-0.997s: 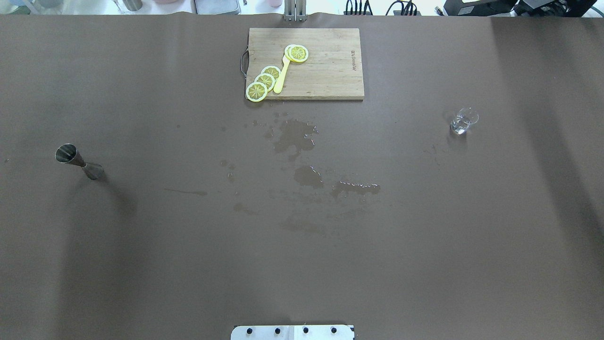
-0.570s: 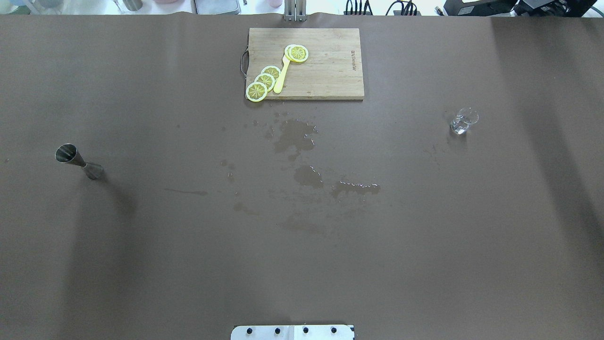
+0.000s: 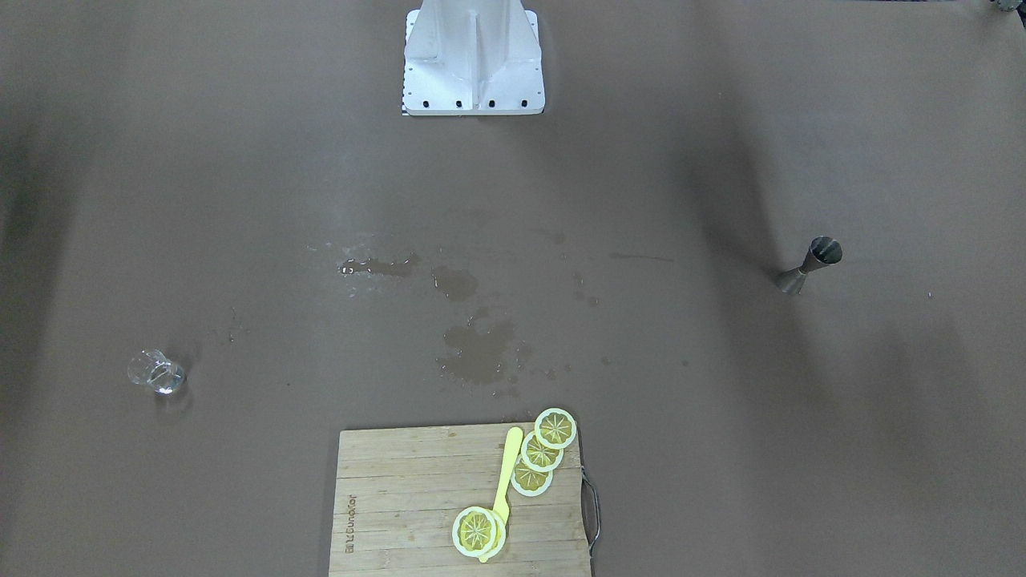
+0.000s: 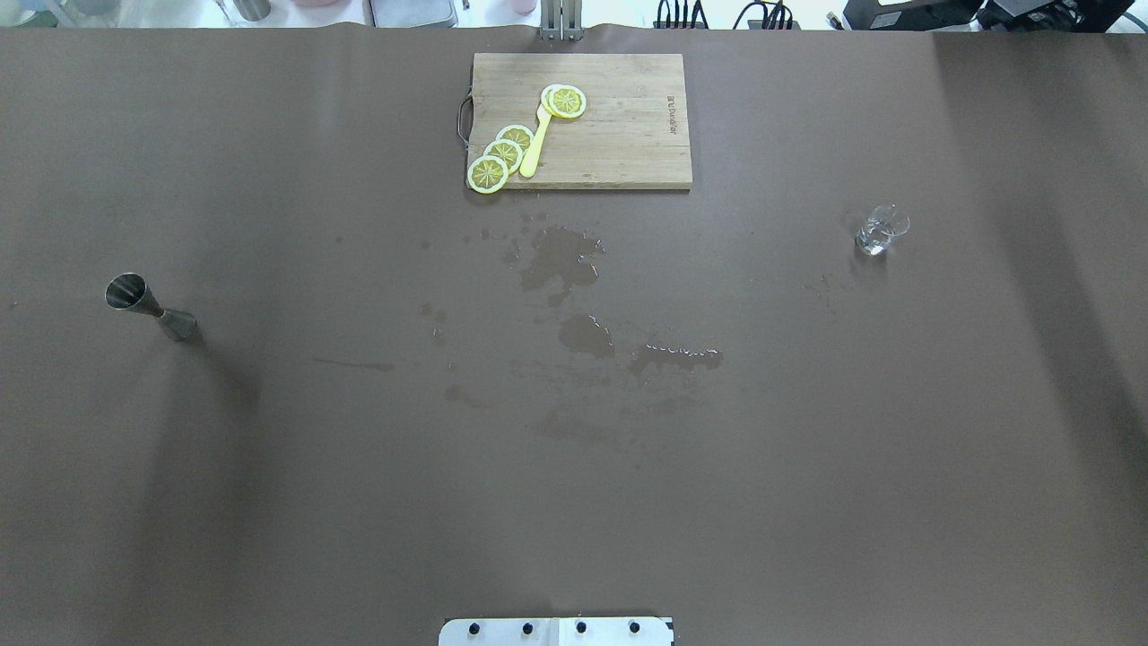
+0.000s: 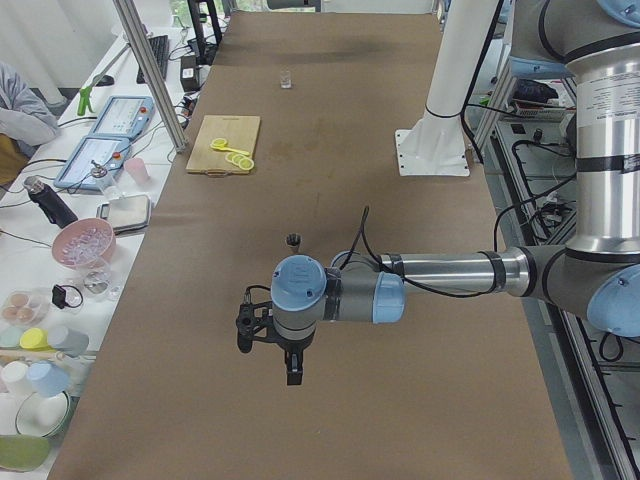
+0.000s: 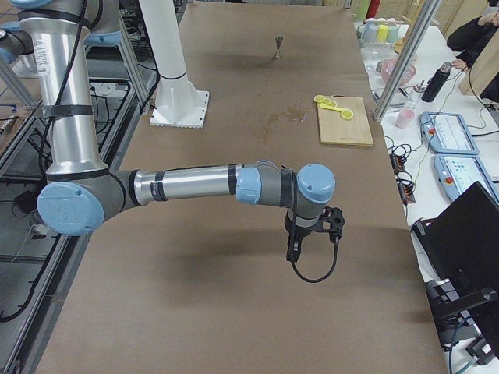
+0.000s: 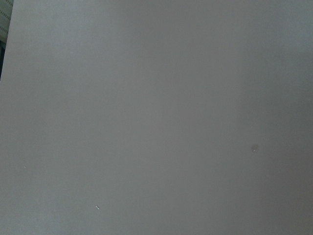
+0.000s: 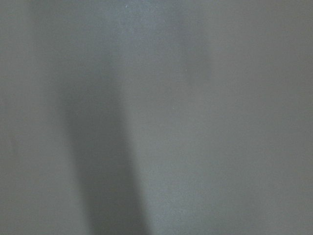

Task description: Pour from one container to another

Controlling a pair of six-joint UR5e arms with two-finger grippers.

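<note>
The small clear glass cup [image 4: 881, 230] stands on the brown table cover at the right of the overhead view, also seen in the front view [image 3: 156, 373] and far off in the left side view [image 5: 286, 80]. The grey steel jigger [image 4: 149, 308] stands upright far to the left [image 3: 809, 265] [image 5: 293, 240] [image 6: 277, 47]. My left gripper [image 5: 268, 355] hangs over the table's near left end, short of the jigger. My right gripper [image 6: 312, 243] hangs over the right end. Both show only in the side views, open and empty. The wrist views show only bare cover.
A wooden cutting board [image 4: 628, 135] with lemon slices [image 4: 502, 154] and a yellow tool [image 4: 536, 144] lies at the far middle edge. Wet spill patches [image 4: 574, 269] mark the centre of the cover. The robot's white base [image 3: 473, 60] sits at the near edge.
</note>
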